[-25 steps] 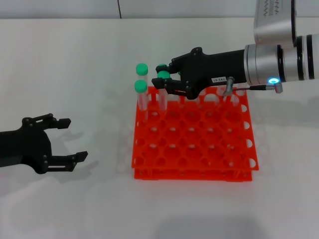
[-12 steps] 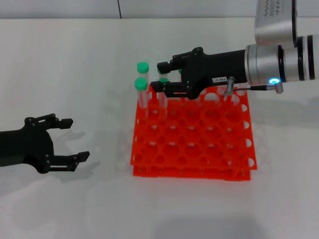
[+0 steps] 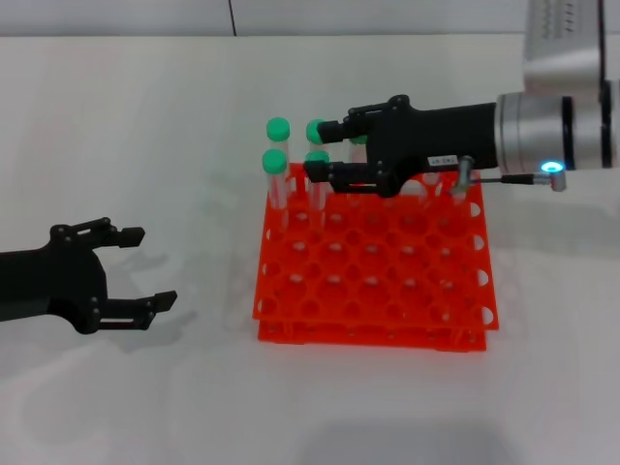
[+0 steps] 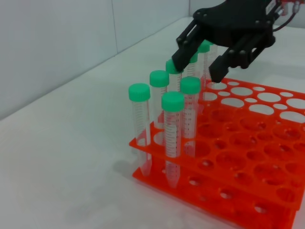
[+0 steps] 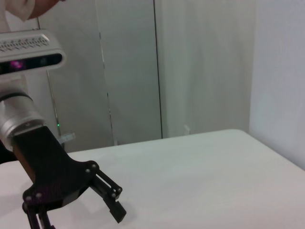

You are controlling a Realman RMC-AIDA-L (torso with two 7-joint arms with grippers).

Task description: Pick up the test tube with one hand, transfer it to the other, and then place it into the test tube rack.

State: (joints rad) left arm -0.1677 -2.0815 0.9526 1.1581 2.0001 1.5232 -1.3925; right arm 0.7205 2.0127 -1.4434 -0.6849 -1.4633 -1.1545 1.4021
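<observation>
The orange-red test tube rack (image 3: 387,291) stands mid-table. Several green-capped test tubes stand upright in its far left corner holes. One test tube (image 3: 317,159) has its cap between the spread fingers of my right gripper (image 3: 320,150). That labelled gripper hovers open over the rack's back rows and holds nothing. From the left wrist view, the right gripper (image 4: 195,69) hangs just above the tube cluster (image 4: 172,101), its fingertips level with the caps. My left gripper (image 3: 150,268) hovers low over the table left of the rack, open and empty.
White tabletop surrounds the rack (image 4: 238,162) on all sides. Most of the rack's holes hold nothing. A grey wall runs behind the table's far edge.
My right gripper's fingers have spread from around a tube cap and the hand has begun to draw back to the right. The tube stays standing in the rack. The left gripper has barely moved.
</observation>
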